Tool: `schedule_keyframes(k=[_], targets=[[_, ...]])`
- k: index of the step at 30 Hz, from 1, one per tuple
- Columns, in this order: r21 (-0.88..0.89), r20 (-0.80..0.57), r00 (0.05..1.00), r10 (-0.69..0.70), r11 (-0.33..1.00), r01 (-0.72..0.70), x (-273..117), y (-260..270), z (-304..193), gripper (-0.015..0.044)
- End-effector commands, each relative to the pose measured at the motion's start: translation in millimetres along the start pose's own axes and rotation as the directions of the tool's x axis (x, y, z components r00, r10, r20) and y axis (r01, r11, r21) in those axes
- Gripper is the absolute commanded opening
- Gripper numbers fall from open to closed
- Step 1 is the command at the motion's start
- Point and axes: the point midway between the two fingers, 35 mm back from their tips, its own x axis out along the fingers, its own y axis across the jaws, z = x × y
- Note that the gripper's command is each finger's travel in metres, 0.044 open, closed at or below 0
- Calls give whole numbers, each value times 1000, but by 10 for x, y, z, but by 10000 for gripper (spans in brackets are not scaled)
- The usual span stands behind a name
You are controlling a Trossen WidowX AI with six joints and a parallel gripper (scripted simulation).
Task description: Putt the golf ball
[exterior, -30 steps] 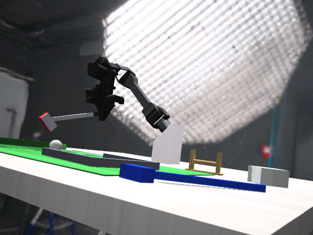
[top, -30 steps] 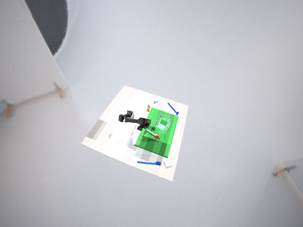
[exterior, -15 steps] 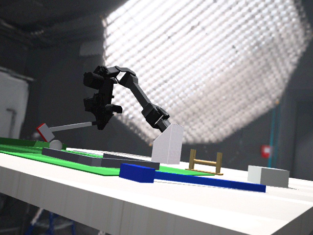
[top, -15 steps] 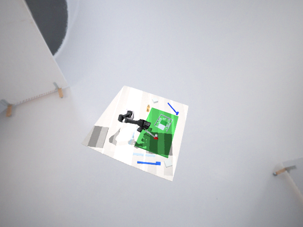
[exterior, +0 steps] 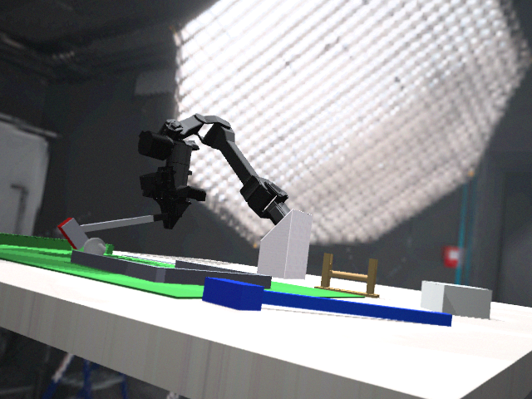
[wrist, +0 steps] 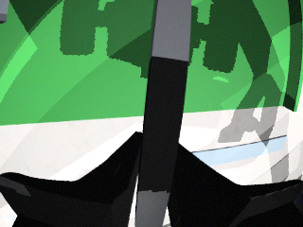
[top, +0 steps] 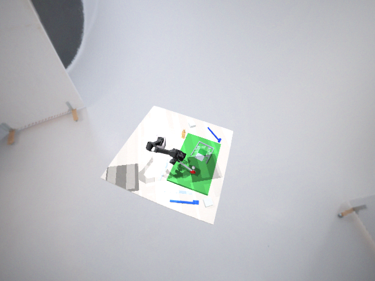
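Over the green mat (exterior: pixel 141 281), the gripper (exterior: pixel 170 221) points downward and is clamped on the grip end of the red putter (exterior: pixel 115 222); the wrist view shows its two black fingers pressed against either side of the dark grip. From the exterior view the putter's grey shaft slopes down and to the left, ending in the red head (exterior: pixel 68 232), which sits low, just beside the golf ball (exterior: pixel 94 246); whether the two touch cannot be told. From the top view the white ball (top: pixel 193 167) lies on the mat right next to the red head (top: pixel 192 171), with the raised green (top: pixel 203 151), a grey-framed platform, a little farther along. Low grey rails (exterior: pixel 129 266) run along the mat's near side. A blue putter (exterior: pixel 317 303) lies on the white table (exterior: pixel 258 343) near the front edge, with a small wooden fence (exterior: pixel 347 274) and a grey block (exterior: pixel 455 298) to the right.
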Motion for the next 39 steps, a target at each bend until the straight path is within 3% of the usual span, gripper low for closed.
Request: schedule_keyframes(k=[1,31,39], targets=[[-6,1,1000,1,1000,0,69,10,-5,0],[-7,-7,1000,-8,1000,8,120,-265,-17,0],[-6,-6,1000,13,1000,-13,123,640,48,0]])
